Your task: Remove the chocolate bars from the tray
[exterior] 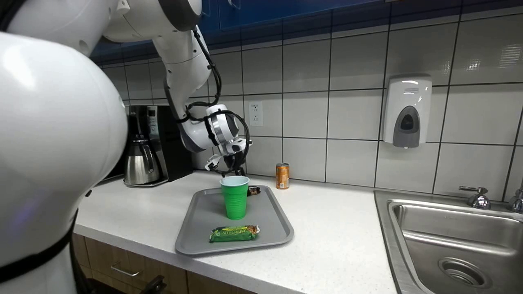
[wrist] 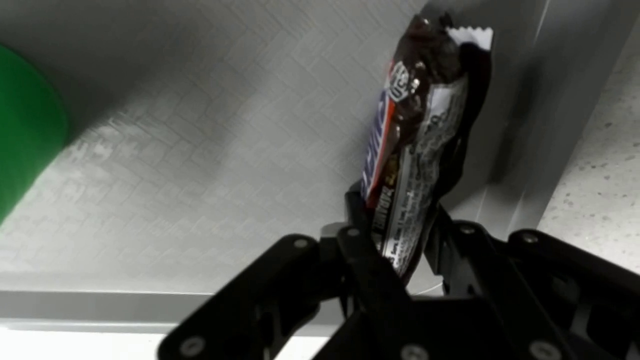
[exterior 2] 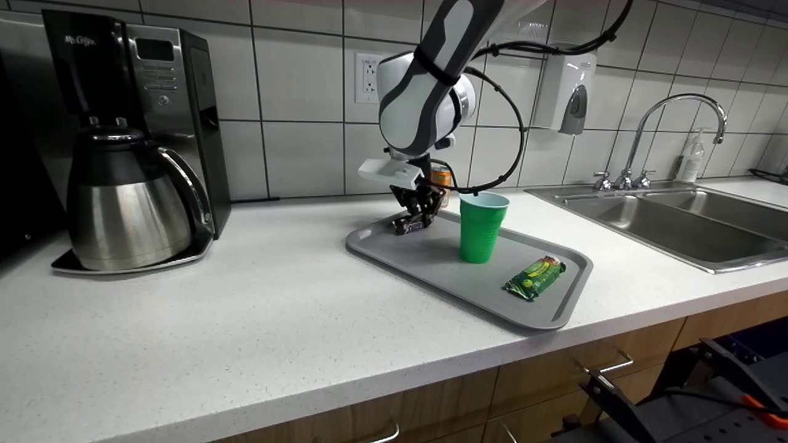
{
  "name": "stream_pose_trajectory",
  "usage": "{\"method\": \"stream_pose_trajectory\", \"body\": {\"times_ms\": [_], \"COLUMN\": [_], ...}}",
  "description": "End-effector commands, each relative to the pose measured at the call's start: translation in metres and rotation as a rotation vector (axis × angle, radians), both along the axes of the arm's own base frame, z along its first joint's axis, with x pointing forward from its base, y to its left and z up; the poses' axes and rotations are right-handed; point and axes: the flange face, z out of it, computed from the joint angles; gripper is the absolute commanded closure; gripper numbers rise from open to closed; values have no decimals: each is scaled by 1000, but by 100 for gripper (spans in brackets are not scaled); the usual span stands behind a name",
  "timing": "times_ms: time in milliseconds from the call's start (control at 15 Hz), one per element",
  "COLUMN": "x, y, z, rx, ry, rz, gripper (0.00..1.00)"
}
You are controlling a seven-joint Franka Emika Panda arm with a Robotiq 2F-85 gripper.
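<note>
While the black, jointed gripper point(wrist: 398, 207) clasps a glossy, brown-wrapped chocolate bar point(wrist: 415, 120), a grey, rectangular, low-rimmed tray point(wrist: 260, 165) spreads below.
In the wrist view, crinkled film ends in a serrated white seal, both fingers point(wrist: 361, 257) press the bar's sides, and the tray's floor shows an embossed woven texture; whether bar and tray touch, I cannot tell. In an exterior view, a green, ribbed, white-rimmed plastic cup point(exterior: 235, 200) stands upright mid-tray, partly hiding the brown bar; an oblong, green-wrapped chocolate bar point(exterior: 234, 233) lies by the front rim, and a cylindrical orange can point(exterior: 282, 176) stands near the tray. In an exterior view, the gripper is at the tray's wall-side end, well apart from a rounded steel carafe point(exterior 2: 129, 215).
</note>
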Motion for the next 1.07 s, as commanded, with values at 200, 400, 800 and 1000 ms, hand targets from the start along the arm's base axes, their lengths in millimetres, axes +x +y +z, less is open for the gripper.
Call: {"method": "stream_pose_trajectory", "body": {"times_ms": [200,400,800,1000], "x": [2,3,7,12], "y": [11,18,41,55], "z": [20,27,43,49], "rx": [25,34,47,49], "ry": [-58,-76,-112,-123], "rz": [11,22,59,78], "gripper": [94,94,94,94]}}
